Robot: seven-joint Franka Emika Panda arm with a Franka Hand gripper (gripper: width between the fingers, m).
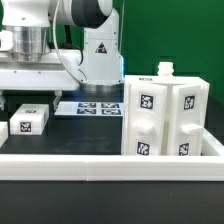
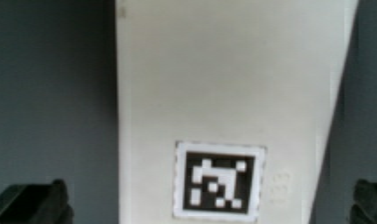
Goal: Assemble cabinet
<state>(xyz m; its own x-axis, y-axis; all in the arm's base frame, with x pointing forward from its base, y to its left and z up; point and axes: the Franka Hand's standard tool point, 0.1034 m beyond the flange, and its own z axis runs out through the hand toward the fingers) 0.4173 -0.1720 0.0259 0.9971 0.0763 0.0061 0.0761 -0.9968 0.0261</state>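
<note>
Cabinet (image 1: 165, 115), a white tagged box, is shown standing on the dark table (image 1: 60, 135) at the exterior view's right, well apart from the gripper (image 2: 203, 200), whose fingers (image 2: 34, 200) are seen spread wide on either side of a long white tagged panel (image 2: 220, 100), gaps visible.

Smooth matt white plastic cabinet (image 1: 165, 118)

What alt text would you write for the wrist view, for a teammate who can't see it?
A long white panel fills the middle of the wrist view, with one square black-and-white tag near the end by the gripper. The two dark fingertips stand wide apart, one on each side of it, over a dark surface.
</note>
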